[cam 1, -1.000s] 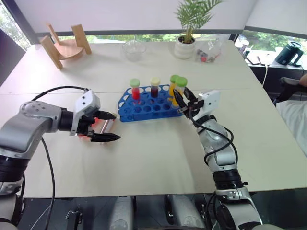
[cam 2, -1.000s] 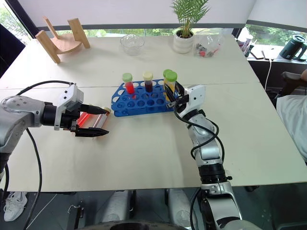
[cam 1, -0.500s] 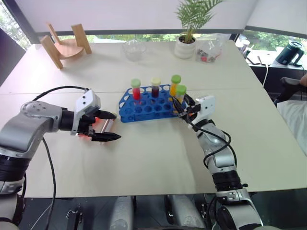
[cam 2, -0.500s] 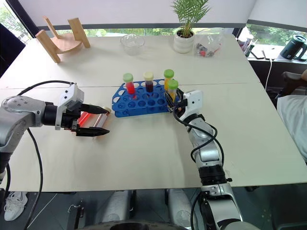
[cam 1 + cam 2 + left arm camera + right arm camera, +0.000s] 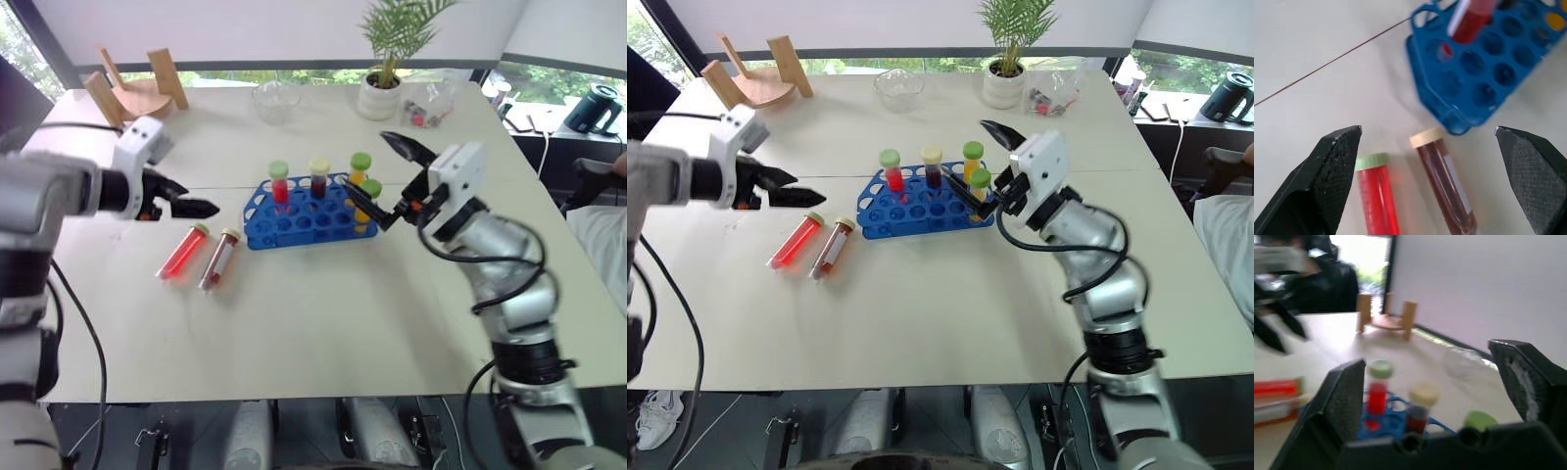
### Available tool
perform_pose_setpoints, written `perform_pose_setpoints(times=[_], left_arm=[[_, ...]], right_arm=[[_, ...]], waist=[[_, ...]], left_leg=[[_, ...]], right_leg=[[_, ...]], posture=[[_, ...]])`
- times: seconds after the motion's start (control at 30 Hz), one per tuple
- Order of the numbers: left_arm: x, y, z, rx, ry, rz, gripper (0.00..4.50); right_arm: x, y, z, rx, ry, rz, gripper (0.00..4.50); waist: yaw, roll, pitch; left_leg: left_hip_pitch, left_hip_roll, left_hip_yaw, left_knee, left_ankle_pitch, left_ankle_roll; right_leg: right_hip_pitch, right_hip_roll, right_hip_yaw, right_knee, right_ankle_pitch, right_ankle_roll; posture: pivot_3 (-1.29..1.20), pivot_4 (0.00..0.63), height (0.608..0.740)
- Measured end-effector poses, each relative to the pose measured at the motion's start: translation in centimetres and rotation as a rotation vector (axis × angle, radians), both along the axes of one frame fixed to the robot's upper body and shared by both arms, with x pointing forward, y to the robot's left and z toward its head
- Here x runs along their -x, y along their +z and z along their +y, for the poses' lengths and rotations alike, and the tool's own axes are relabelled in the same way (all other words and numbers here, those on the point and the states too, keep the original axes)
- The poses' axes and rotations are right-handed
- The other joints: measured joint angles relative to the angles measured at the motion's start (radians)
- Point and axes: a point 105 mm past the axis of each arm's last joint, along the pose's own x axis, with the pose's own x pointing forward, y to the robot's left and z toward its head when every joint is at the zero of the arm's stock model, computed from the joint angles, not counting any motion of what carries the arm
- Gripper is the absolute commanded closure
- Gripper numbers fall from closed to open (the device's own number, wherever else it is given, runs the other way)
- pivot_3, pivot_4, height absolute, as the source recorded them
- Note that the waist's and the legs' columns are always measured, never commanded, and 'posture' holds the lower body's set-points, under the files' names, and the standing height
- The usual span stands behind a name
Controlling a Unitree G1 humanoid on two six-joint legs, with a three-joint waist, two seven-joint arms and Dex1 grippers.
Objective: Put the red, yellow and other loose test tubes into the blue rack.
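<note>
The blue rack (image 5: pixel 309 211) stood mid-table with four capped tubes upright in it. Two loose tubes lay on the table (image 5: pixel 323 313) just to its left: a bright red tube (image 5: pixel 182 252) with a green cap and, just beside it, a dark red tube (image 5: pixel 218 260) with a cream cap. Both lay roughly parallel, caps toward the far side. The left gripper (image 5: pixel 186 204), wide open and empty, hovered above and slightly beyond them, clearly the nearer arm. The right gripper (image 5: pixel 387 181), also spread wide and holding nothing, hung over the rack's right end. In the left wrist view the tubes' lower ends were cut off
</note>
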Motion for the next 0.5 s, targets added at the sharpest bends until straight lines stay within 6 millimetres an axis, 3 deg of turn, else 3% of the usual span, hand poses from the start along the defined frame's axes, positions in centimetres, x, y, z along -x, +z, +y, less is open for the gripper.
perform_pose_setpoints(times=[0.1,0.2,0.37,0.5], left_arm=[[-0.6,-1.1,-1.1,-0.003,0.046,0.142,0.00],[-1.3,-1.9,-1.2,-0.023,0.099,0.224,0.00],[-1.4,-1.4,-1.4,-0.024,0.098,0.274,0.00],[-0.5,-2.7,-1.8,-0.041,0.108,0.365,0.00]], right_arm=[[2.8,-2.0,1.1,0.176,0.217,0.169,0.09],[4.3,-4.2,1.4,0.266,0.330,0.297,0.09],[4.2,-4.6,1.4,0.280,0.342,0.310,0.09],[4.1,-5.3,1.0,0.289,0.321,0.317,0.09]], waist=[[-0.002,-0.001,0.000],[-0.008,-0.001,0.000],[-0.010,-0.001,0.000],[-0.004,-0.001,0.000]], left_leg=[[0.000,0.000,0.000,-0.001,0.000,0.001],[-0.002,0.000,0.000,-0.001,0.000,0.001],[-0.002,0.000,0.000,-0.001,0.000,0.001],[-0.002,0.000,0.000,-0.001,0.000,0.001]], right_leg=[[-0.001,0.000,0.000,-0.001,0.000,0.000],[-0.003,0.000,0.000,0.000,0.000,0.000],[-0.003,0.000,0.000,0.000,0.000,0.000],[-0.003,0.000,0.000,-0.001,0.000,0.000]], posture=[[0.00,0.150,0.740],[0.00,0.150,0.740],[0.00,0.150,0.740],[0.00,0.150,0.740]])
